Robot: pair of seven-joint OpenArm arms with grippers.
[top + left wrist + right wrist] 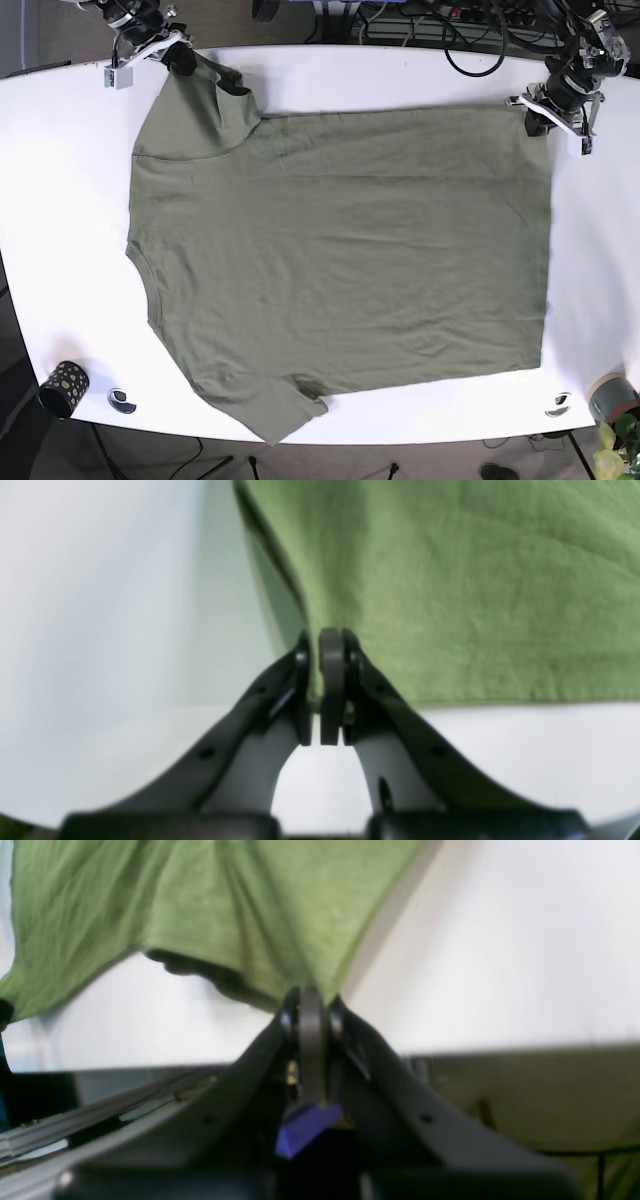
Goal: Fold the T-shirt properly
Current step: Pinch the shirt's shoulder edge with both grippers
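An olive-green T-shirt [340, 260] lies spread flat on the white table [70, 250], neck to the left and hem to the right. My left gripper [534, 118] is at the far right and is shut on the shirt's far hem corner [315, 680]. My right gripper [183, 57] is at the far left and is shut on the end of the far sleeve [305, 985], which is pulled up off the table. The near sleeve [265, 405] lies flat at the front edge.
A dark patterned cup [63, 388] and a small round object [121, 400] sit at the front left corner. Another small round object [557, 405] and a grey pot with a plant [612, 400] stand at the front right. Cables [470, 30] run behind the table's far edge.
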